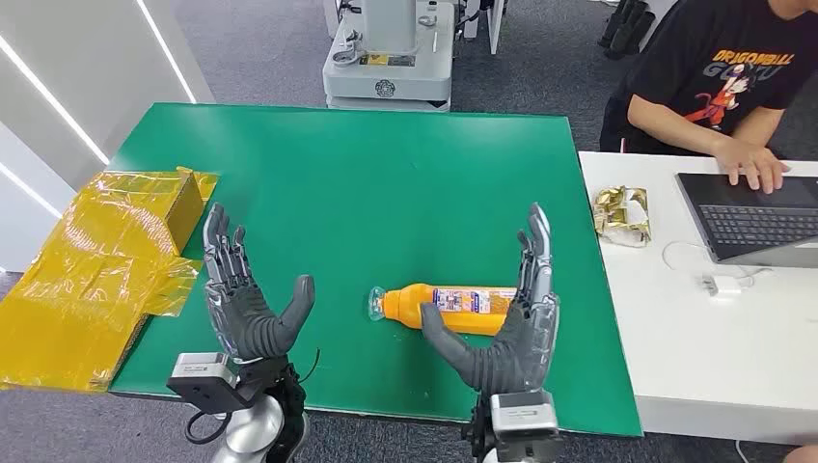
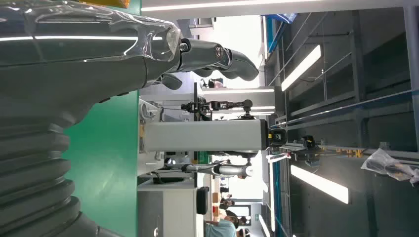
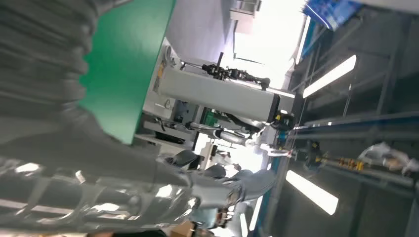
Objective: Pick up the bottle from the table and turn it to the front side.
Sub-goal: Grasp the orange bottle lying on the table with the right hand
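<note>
Bottle [image 1: 453, 307] lies well below the spread right hand [image 1: 516, 328].

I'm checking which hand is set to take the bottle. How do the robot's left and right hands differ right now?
The right hand is high above the table, overlapping the orange bottle only in the head view, its thumb reaching in front of the bottle's middle; the left hand stands apart from the bottle, over bare green table. The left hand is nearer the yellow plastic wrap; the right hand is nearer the white desk. Both are open, palms facing inward, fingers pointing away from the robot, holding nothing.
</note>
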`<state>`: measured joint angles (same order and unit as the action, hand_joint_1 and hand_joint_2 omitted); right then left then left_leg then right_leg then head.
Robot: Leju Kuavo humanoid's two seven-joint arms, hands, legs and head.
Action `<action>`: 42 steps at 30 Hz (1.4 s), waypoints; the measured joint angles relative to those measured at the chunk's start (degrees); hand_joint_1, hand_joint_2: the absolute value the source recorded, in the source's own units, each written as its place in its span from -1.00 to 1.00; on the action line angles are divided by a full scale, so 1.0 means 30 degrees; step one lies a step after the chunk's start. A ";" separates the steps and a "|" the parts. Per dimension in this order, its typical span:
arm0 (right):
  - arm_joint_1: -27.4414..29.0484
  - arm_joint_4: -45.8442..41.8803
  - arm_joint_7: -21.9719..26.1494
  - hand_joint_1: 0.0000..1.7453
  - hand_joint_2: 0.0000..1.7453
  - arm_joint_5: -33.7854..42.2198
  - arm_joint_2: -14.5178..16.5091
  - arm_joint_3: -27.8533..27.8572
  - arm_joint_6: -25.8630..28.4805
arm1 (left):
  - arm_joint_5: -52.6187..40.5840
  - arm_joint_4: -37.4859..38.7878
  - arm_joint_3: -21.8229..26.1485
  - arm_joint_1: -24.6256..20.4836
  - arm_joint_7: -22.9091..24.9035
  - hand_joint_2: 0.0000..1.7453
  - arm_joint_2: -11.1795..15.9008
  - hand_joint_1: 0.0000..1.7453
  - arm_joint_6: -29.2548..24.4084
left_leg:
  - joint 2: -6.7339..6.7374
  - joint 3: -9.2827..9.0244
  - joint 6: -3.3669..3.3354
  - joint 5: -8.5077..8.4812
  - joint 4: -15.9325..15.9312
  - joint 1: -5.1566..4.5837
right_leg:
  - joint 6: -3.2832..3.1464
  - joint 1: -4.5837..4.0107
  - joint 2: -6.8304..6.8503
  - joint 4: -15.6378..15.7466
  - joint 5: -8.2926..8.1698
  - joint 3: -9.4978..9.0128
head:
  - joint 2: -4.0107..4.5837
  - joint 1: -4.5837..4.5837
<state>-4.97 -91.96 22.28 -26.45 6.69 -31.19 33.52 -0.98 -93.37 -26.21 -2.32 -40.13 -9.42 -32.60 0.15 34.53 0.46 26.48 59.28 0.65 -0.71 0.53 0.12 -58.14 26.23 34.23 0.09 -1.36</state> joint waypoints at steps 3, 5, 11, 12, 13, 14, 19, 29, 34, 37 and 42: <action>0.0193 -0.0220 -0.0801 -1.00 1.00 -0.1799 -0.0069 0.0361 -0.0474 | -0.0040 0.0004 0.0000 0.0046 0.0000 1.00 0.0000 -1.00 0.0035 | -0.0002 0.0002 -0.0001 0.0001 0.0000 0.0000 | 0.0000 0.0000 0.0002 0.0000 0.0000 0.0000 | 0.0000 0.0000; 0.0325 -0.0433 -0.1510 -1.00 1.00 -0.3340 -0.0135 0.0754 -0.0732 | -0.0076 0.0002 0.0000 0.0070 0.0000 1.00 0.0000 -1.00 0.0064 | -0.0003 0.0004 -0.0001 0.0001 0.0000 0.0000 | 0.0000 0.0000 0.0004 0.0001 0.0000 -0.0001 | 0.0000 0.0002; 0.0474 -0.0807 -0.4521 -1.00 1.00 -0.8639 -0.0565 0.1784 -0.2225 | -0.0228 0.0000 0.0007 0.0130 0.0000 1.00 0.0000 -1.00 0.0206 | -0.0002 0.0002 -0.0002 0.0001 0.0001 -0.0001 | 0.0002 0.0001 0.0003 0.0003 -0.0002 -0.0005 | 0.0000 0.0002; 0.0468 -0.0799 -0.5217 -1.00 1.00 -0.9520 -0.0775 0.1873 -0.2952 | -0.0253 0.0000 0.0007 0.0177 0.0000 1.00 -0.0002 -1.00 0.0268 | -0.0003 0.0002 -0.0002 0.0001 0.0001 -0.0001 | 0.0003 0.0001 0.0004 0.0003 -0.0002 -0.0006 | 0.0000 0.0000; 0.0464 -0.0765 -0.5766 -1.00 1.00 -1.0200 -0.1014 0.1940 -0.3585 | -0.0273 0.0000 0.0007 0.0239 0.0000 1.00 -0.0005 -1.00 0.0332 | -0.0005 0.0003 -0.0002 0.0001 0.0002 -0.0001 | 0.0003 0.0001 0.0007 0.0003 -0.0003 -0.0006 | 0.0000 0.0002; 0.0443 -0.0704 -0.6144 -1.00 1.00 -1.0649 -0.1293 0.2006 -0.4049 | -0.0297 0.0000 0.0007 0.0320 0.0000 1.00 -0.0013 -1.00 0.0401 | -0.0008 0.0006 -0.0002 0.0000 0.0003 -0.0001 | 0.0004 0.0001 0.0011 0.0003 -0.0003 -0.0007 | 0.0000 0.0002; -0.0139 -0.0226 -0.7108 -1.00 1.00 -1.1141 -0.2640 0.2217 -0.5720 | -0.0639 -0.0009 0.0024 0.0645 0.0000 1.00 -0.0186 -1.00 0.1076 | -0.0011 0.0011 -0.0006 0.0003 0.0005 -0.0003 | 0.0006 0.0003 0.0015 0.0004 -0.0004 -0.0007 | 0.0000 0.0004; -0.2209 0.1358 -0.8219 -1.00 1.00 -1.0346 -0.5197 0.2197 -1.1084 | -0.0949 -0.0124 0.0293 0.1109 0.0020 1.00 -0.0654 -1.00 0.2843 | -0.0015 0.0017 -0.0010 0.0004 0.0011 -0.0002 | 0.0012 0.0004 0.0021 0.0003 -0.0010 -0.0007 | 0.0000 0.0002; -0.4339 0.3709 -0.7389 -1.00 1.00 -0.8159 -0.6270 0.1865 -1.3882 | -0.0960 -0.0122 0.0565 0.0956 0.0304 1.00 -0.0922 -1.00 0.3871 | -0.0014 0.0019 -0.0026 -0.0010 0.0021 -0.0004 | 0.0035 0.0004 0.0020 0.0003 -0.0041 -0.0007 | 0.0000 0.0002; -0.5708 0.5154 -0.6668 -1.00 1.00 -0.7240 -0.6843 0.1299 -1.5193 | -0.0836 -0.0117 0.0656 0.0758 0.0392 1.00 -0.0991 -1.00 0.4247 | -0.0015 0.0022 -0.0031 -0.0014 0.0030 -0.0004 | 0.0037 0.0004 0.0018 0.0002 -0.0050 -0.0006 | 0.0000 0.0002; -0.7522 0.6763 -0.5906 -1.00 1.00 -0.6161 -0.7670 0.0217 -1.6897 | -0.0681 -0.0117 0.0699 0.0443 0.0424 1.00 -0.1035 -1.00 0.4597 | -0.0018 0.0025 -0.0039 -0.0018 0.0039 -0.0004 | 0.0039 0.0004 0.0023 0.0003 -0.0052 -0.0005 | 0.0000 0.0002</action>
<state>-27.54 -71.67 4.56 -44.94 -16.32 -30.54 -17.17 -3.03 -93.72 -24.11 -0.99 -38.86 -12.52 -18.81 0.09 34.61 0.34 26.42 59.40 0.64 -0.60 0.54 0.19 -58.13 26.08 34.22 0.09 -1.35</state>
